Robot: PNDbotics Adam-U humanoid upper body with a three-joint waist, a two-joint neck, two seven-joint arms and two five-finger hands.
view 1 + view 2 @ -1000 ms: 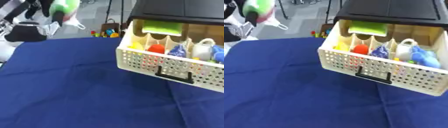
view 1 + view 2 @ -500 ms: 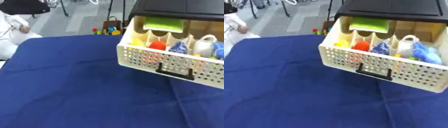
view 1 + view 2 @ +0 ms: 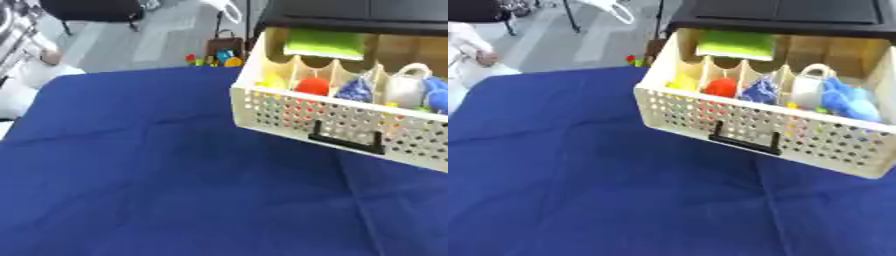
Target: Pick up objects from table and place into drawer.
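Drawer: the cream perforated drawer (image 3: 754, 131) stood pulled well out from under the black cabinet top (image 3: 780, 12), so its compartments lay open from above for dropping things in
Handle: a black handle (image 3: 744, 141) sat on the drawer's front wall, facing the robot, which was presumably how it had been drawn out
Contents, front row: a yellow thing (image 3: 682, 81), a red round thing (image 3: 721, 87), a dark blue crumpled thing (image 3: 760, 91), a white mug-like thing (image 3: 808, 89) and a light blue thing (image 3: 849, 101) each sat in its own slot between the dividers, side by side
Contents, back: a green flat thing (image 3: 735, 45) lay in the rear compartment, just under the cabinet's edge
Surface: the blue cloth (image 3: 157, 170) covering the surface showed only creases; no loose object could be seen on it in either view
Task's things: as far as could be seen, all but one were already in the drawer, none left on the cloth
Hands: neither the left hand nor the right hand appeared in either view, so whether their fingers were apart or closed could not be told
Progress: under way, with another object being brought to the drawer
Background: small coloured toys (image 3: 214, 59) sat on the floor beyond the surface's far edge, apart from the work
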